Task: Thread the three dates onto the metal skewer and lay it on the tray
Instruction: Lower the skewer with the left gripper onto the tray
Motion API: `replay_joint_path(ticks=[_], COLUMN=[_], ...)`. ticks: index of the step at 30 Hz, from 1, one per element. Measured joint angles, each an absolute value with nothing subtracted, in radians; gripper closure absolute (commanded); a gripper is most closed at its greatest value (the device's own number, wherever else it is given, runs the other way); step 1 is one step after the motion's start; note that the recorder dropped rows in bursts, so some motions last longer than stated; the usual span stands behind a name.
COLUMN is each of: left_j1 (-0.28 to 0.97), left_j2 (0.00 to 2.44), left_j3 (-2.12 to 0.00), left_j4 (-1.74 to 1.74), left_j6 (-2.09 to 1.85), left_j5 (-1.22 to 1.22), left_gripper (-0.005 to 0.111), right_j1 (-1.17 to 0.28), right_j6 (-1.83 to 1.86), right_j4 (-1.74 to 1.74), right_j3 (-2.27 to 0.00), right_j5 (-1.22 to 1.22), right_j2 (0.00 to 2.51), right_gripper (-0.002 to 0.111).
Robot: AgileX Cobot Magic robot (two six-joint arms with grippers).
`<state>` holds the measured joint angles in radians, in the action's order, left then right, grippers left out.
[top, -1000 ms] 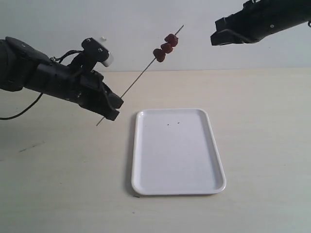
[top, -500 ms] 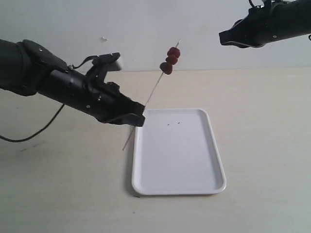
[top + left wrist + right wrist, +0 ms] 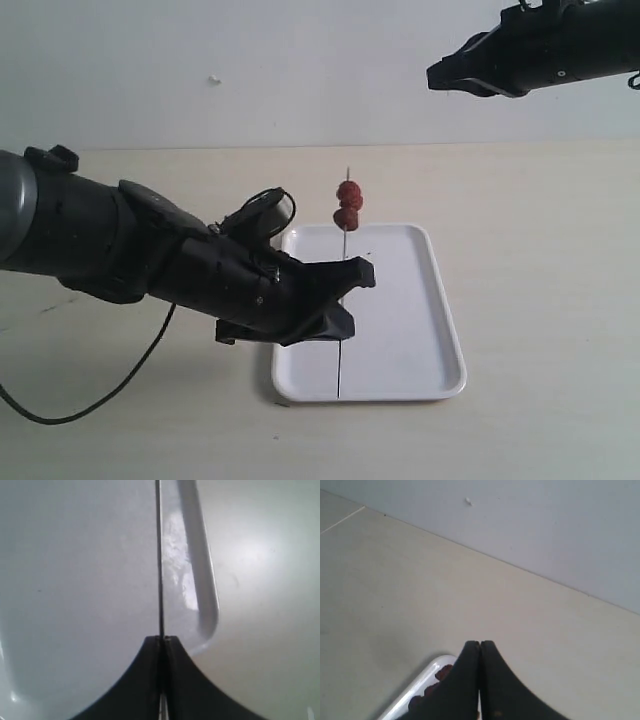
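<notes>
Metal skewer, 3 dates threaded near its top: pinched in the closed left gripper, now carried from the desk's left side to above the tray, near its left edge. Threading is judged complete; only laying down remains. Right gripper: shut, empty, raised clear.

The light is bright and even; in the exterior view the table carries only soft, weak shadows. In the left wrist view the tray rim shows white glare and looks a little blurred.
</notes>
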<state>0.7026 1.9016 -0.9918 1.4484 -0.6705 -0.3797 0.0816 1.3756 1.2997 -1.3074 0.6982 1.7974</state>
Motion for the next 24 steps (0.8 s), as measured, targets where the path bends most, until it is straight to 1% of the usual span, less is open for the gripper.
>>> replay_joint_path(ticks=[3,8,15,18,24], left_j1=[0.703,0.703,0.703,0.703,0.703], left_j2=[1.902,1.929,2.006,2.006,2.006], left_j3=[-0.986,-0.986,-0.986,-0.991,-1.018], left_j4=[1.528,1.543,1.544,1.544,1.544], left_j6=[-0.670,-0.670,-0.673,-0.697,-0.734], left_j5=[-0.328,-0.349,-0.380,-0.381,-0.388], left_gripper=[0.107,0.107,0.106,0.100,0.074], right_j1=[0.082,0.082,0.082,0.082,0.082], right_j6=[1.384,1.440,1.462,1.464,1.469], right_j4=[1.313,1.371,1.372,1.374,1.376], right_j3=[-1.307,-1.307,-1.307,-1.307,-1.307], right_j5=[0.717,0.826,0.840,0.840,0.843], right_j2=[1.797,1.797,1.797,1.797,1.797], right_gripper=[0.108,0.108,0.108,0.108,0.108])
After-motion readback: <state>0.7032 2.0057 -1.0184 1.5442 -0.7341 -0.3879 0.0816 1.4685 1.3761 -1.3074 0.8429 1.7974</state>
